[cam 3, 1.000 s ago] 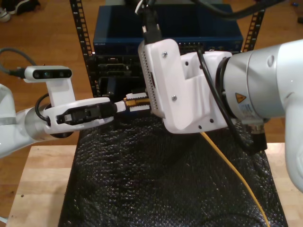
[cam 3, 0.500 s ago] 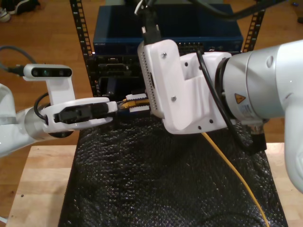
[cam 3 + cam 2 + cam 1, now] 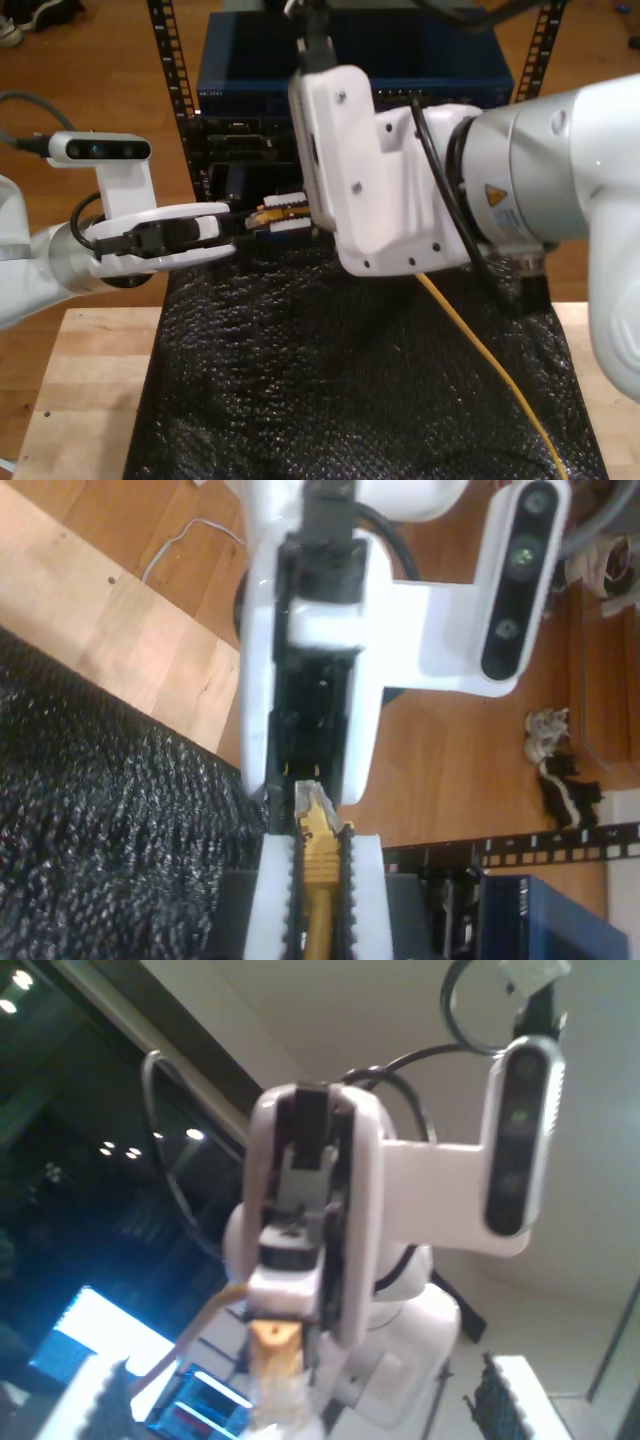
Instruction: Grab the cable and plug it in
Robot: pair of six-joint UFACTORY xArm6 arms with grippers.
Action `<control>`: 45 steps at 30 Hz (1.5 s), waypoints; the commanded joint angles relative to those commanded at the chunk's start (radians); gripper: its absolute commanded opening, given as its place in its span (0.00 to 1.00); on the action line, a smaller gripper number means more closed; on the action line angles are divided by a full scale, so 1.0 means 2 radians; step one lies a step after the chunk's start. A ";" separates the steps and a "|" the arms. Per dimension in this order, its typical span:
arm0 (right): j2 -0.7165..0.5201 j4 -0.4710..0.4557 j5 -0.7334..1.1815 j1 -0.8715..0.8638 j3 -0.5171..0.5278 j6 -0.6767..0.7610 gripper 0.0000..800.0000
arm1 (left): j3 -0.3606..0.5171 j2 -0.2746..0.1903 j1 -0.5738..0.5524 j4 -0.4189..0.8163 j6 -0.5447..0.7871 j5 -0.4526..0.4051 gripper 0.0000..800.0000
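The yellow-orange cable (image 3: 480, 340) runs up from the exterior view's lower right across the mat. My second gripper (image 3: 285, 213), on the big white arm at the exterior view's right, is shut on its end, and the clear plug (image 3: 262, 213) pokes out past the serrated white fingers (image 3: 272, 900). The second wrist view shows the plug (image 3: 310, 805) and yellow boot (image 3: 318, 880) between those fingers. My first gripper (image 3: 237, 227) hangs a short gap away toward the exterior view's left, facing the plug tip. It is open, its fingertips (image 3: 100, 1400) spread wide short of the plug (image 3: 275, 1390).
Behind the grippers stands a rack with a blue switch (image 3: 350, 60) and dark port panels (image 3: 235, 150). A black bubble-wrap mat (image 3: 330, 380) covers the wooden table (image 3: 80, 400). Perforated rack rails (image 3: 170, 60) rise at both sides.
My first gripper has backed off toward the exterior view's left, opening a gap to the plug it was touching. The second arm has shifted slightly up with the cable still held.
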 joint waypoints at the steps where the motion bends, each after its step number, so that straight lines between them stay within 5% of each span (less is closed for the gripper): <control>1: 0.002 0.000 0.000 -0.001 -0.002 0.003 0.00 | -0.001 -0.001 0.003 -0.001 0.002 -0.008 0.99; 20: 0.082 -0.002 0.114 -0.153 -0.061 0.087 0.00 | -0.086 -0.002 0.065 0.051 0.061 -0.091 1.00; 34: 0.124 -0.008 0.260 -0.222 -0.104 0.100 0.00 | -0.157 -0.002 0.107 0.202 0.128 -0.153 1.00; 45: 0.188 -0.066 0.282 -0.229 -0.124 0.133 0.00 | -0.191 -0.015 0.149 0.372 0.222 -0.183 1.00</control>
